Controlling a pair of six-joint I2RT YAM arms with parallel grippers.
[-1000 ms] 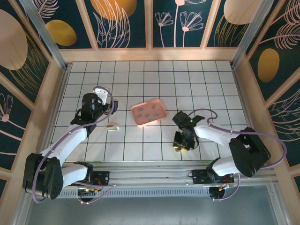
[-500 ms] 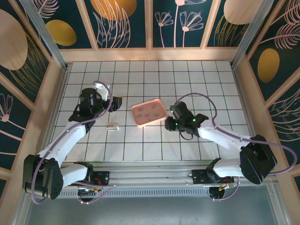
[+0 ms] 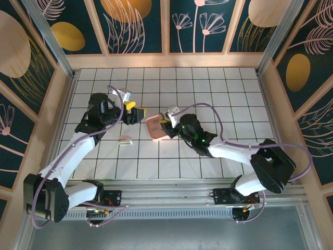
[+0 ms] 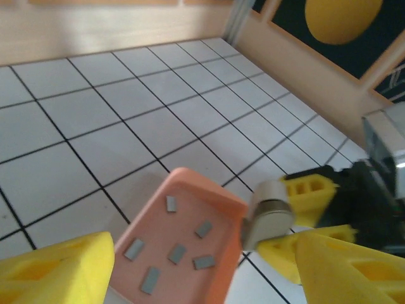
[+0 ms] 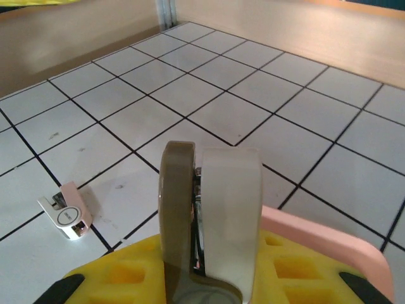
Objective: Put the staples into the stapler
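Midway across the counter, the staples lie unloaded in the pink tray, the right pincer grips the stapler at the tray's rim and the left pincer gapes wide beside it, so loading looks barely begun

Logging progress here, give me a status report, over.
Left gripper open, near tray. Right gripper shut on stapler, by tray. Six staples loose in tray. Path unblocked.

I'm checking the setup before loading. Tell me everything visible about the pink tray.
The pink tray is a shallow rounded-square dish, plastic-looking, with a raised rim. It lies flat on the white tiled table, near the middle. Six small dark-grey staples lie loose inside. The right gripper, shut on the grey stapler, hangs at its right side; contact cannot be told.
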